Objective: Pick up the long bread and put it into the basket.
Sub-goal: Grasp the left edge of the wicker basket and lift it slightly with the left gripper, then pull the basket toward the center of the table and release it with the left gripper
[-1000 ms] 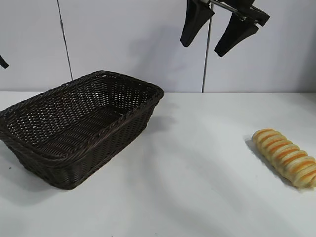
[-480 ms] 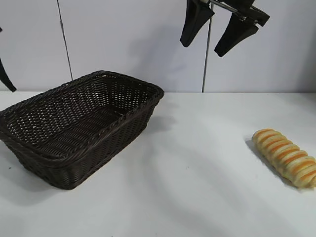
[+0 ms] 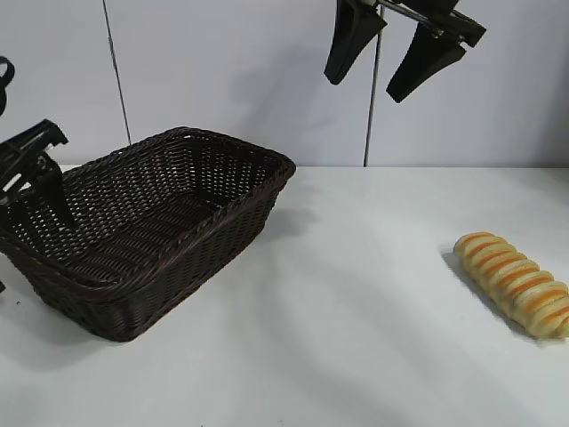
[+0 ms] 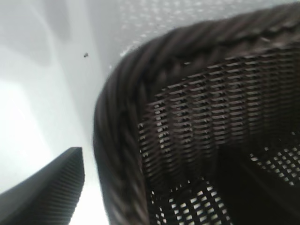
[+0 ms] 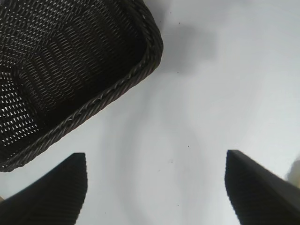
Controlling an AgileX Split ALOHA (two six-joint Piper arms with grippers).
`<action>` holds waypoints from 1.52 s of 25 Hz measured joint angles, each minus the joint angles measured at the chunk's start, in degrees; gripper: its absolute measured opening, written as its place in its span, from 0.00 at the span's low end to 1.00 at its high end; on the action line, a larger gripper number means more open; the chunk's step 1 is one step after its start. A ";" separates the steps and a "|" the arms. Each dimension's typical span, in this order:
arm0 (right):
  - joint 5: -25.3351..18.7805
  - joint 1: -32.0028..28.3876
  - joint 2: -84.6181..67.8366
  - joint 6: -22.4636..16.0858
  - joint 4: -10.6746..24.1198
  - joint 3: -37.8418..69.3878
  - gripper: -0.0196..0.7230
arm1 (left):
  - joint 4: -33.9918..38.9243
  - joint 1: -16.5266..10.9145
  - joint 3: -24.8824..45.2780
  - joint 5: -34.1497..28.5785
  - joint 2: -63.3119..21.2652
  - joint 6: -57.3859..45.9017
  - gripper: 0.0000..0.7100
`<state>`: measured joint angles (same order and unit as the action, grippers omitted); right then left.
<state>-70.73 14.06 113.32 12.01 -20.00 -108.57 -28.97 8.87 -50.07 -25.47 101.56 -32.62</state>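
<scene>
The long bread (image 3: 516, 283), golden with orange-brown ridges, lies on the white table at the far right, near the frame's edge. The basket (image 3: 224, 210), dark brown wicker, stands empty at the left. My right gripper (image 3: 369, 80) hangs open high above the table's middle, between basket and bread, holding nothing; the right wrist view shows its fingers (image 5: 56, 192) wide apart over bare table by the basket's corner (image 5: 151, 51). My left gripper (image 3: 36, 191) is open at the basket's left end. In the left wrist view one finger (image 4: 51, 192) stands outside the braided rim (image 4: 117, 140); the other is inside the basket.
The white table (image 3: 356, 311) stretches bare between basket and bread. A pale wall with a dark vertical seam (image 3: 116, 71) stands behind. The bread lies close to the table's right side.
My left gripper has come in from the left edge and dropped toward the basket's left end. The right gripper, the bread and the basket have not moved.
</scene>
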 joint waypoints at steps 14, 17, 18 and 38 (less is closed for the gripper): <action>0.00 0.00 0.00 0.00 0.00 0.00 0.81 | 0.07 0.05 0.00 -0.88 0.27 0.61 0.15; 0.00 0.00 0.00 0.00 0.00 0.00 0.81 | 0.11 0.05 -0.41 -2.64 -0.06 0.61 0.15; 0.00 0.00 0.00 0.00 0.00 0.00 0.81 | 0.23 0.05 -0.93 -3.66 -0.17 0.61 0.15; -0.06 0.00 0.00 0.00 0.00 0.00 0.81 | 3.25 0.05 -29.03 -32.24 8.53 24.53 0.15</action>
<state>-70.79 14.06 113.32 12.01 -20.00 -108.57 -25.72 8.91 -79.10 -57.71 110.08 -8.09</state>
